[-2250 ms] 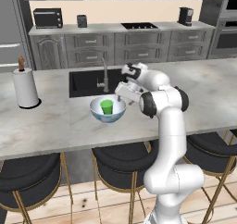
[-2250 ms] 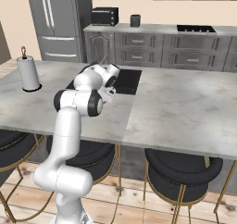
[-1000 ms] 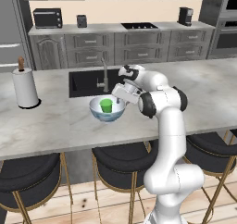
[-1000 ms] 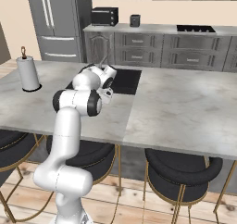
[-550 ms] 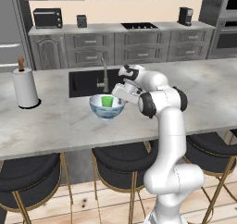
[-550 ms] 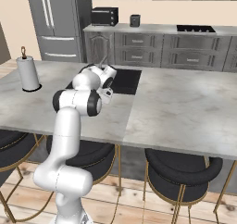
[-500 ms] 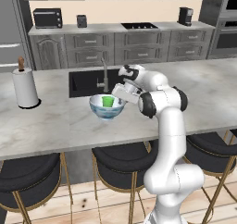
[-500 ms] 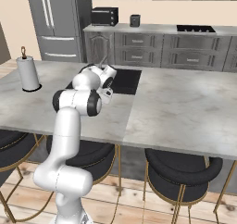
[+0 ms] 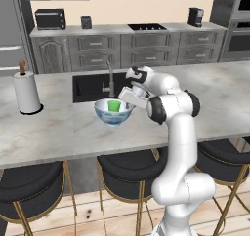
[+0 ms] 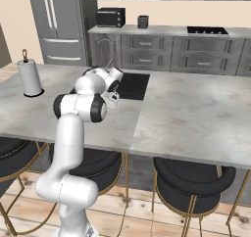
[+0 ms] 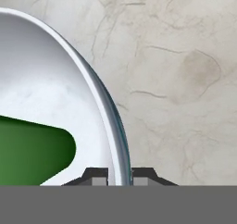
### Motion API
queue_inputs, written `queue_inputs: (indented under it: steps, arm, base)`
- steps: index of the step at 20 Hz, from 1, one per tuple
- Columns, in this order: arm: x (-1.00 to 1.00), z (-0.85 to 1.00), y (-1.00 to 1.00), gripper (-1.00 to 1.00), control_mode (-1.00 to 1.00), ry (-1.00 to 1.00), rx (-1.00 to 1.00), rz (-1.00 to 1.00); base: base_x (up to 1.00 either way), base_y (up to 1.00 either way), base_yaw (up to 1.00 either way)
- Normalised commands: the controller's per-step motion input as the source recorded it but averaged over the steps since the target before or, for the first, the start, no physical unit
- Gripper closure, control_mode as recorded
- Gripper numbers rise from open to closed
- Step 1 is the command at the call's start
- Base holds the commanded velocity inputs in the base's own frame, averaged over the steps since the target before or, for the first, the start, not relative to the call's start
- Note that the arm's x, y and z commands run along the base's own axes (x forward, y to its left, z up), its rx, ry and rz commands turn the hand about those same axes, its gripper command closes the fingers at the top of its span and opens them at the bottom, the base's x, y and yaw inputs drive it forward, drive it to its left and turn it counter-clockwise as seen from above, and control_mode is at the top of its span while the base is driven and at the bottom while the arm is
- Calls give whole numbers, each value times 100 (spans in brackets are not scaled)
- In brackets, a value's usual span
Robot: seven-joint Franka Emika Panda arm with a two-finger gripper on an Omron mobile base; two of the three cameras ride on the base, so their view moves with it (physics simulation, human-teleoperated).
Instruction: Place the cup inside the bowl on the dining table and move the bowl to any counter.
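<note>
The bowl [image 9: 113, 112] is round and wide, white inside and pale blue on the outside. It sits on the dining table [image 9: 58, 132], just in front of the black sink [image 9: 93, 86] and closer to the table's front edge than to its ends. The little green cup [image 9: 114, 106] is inside the bowl, much smaller than it, and I think it is leaning over a bit, but it is hard to be sure from here.

The gripper [image 11: 120, 177] is at the right side of the bowl. Its two dark fingers [image 11: 96, 176] are pulled in close, one on each side of the bowl's thin rim, so it is pinching the rim. The bowl's bottom looks very near the table, and I cannot tell if it is lifted or resting.

There is lots of bare marble around the bowl. To the left the table is open until the paper towel roll [image 9: 26, 91], which stands well apart near the left end. To the right of the arm, the table runs wide and bare to its far end. Black stools [image 9: 129, 169] are tucked under the front edge.

Behind the table is the counter [image 9: 117, 30] along the wall. A toaster oven [image 9: 50, 19] stands near its left end, a small dark box [image 9: 86, 22] is beside that, and a coffee machine [image 9: 195, 17] is near the right end. A black cooktop lies between them.
</note>
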Motion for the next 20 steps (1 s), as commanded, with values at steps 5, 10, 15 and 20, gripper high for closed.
queue_inputs:
  steps: [5, 10, 15, 20]
  arm:
    - [-19, 17, 0, 100, -100, -5, 0, 2]
    - [-31, 15, -7, 100, -100, -7, 0, 2]
    - [-43, 14, -19, 100, -100, -8, 0, 1]
    - [-47, 23, -22, 100, -100, -10, 0, 1]
  base:
    - [0, 0, 0]
    - [0, 0, 0]
    - [0, 0, 0]
    - [0, 0, 0]
